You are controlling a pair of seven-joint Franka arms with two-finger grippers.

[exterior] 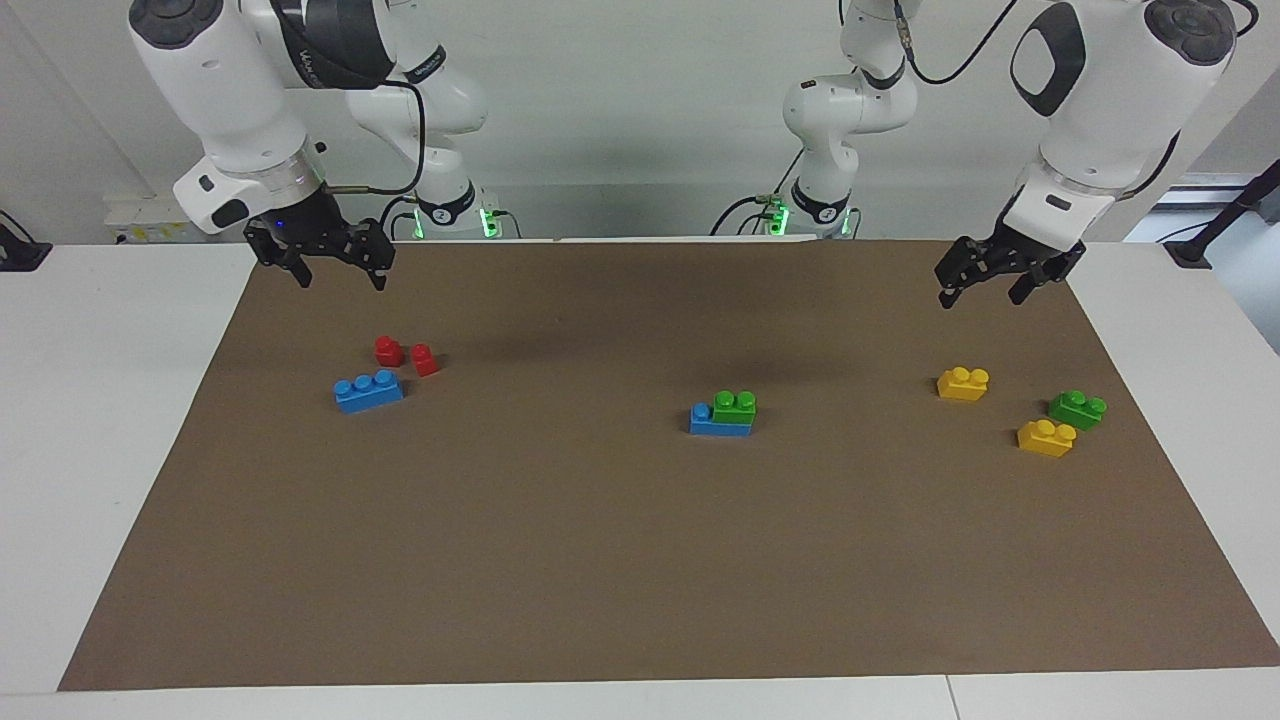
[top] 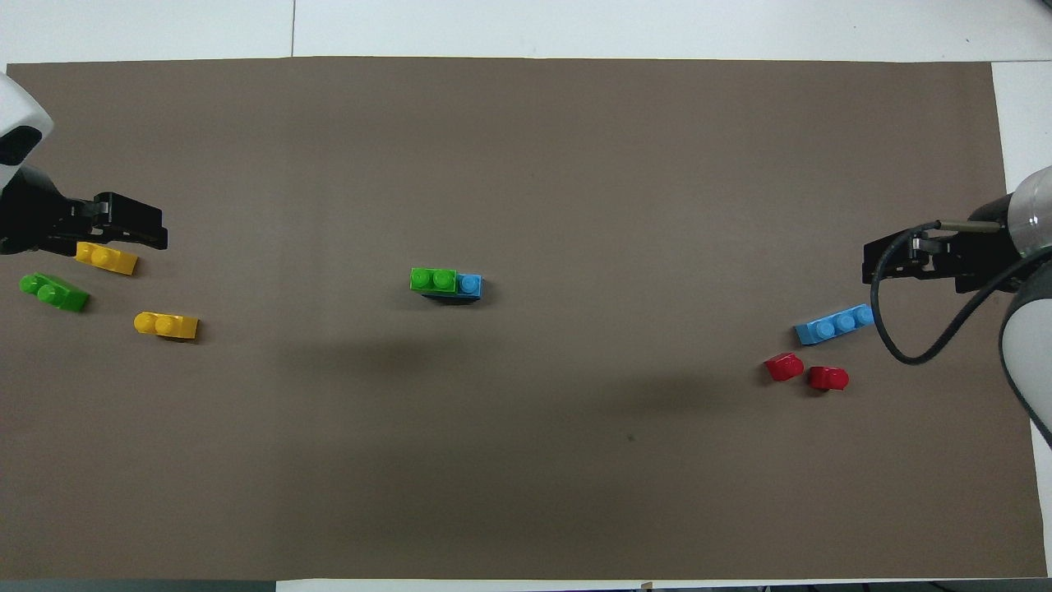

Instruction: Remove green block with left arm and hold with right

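Two green bricks (exterior: 735,406), two blue bricks (exterior: 368,391), two yellow bricks (exterior: 963,383), two red bricks (exterior: 388,350)

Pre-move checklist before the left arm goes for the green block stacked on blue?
1. Target: green block sits on the blue brick mid-mat, studs up. ok.
2. Not confused with the loose green brick beside two yellow bricks at the left arm's end. ok.
3. Left gripper empty, jaws open, raised over the mat's left end. ok.
4. Right gripper empty, jaws open, raised over the mat at its own end. ok.
5. Nothing lies on the mat close around the stack. ok.
6. How firmly green is pressed onto blue: cannot tell.
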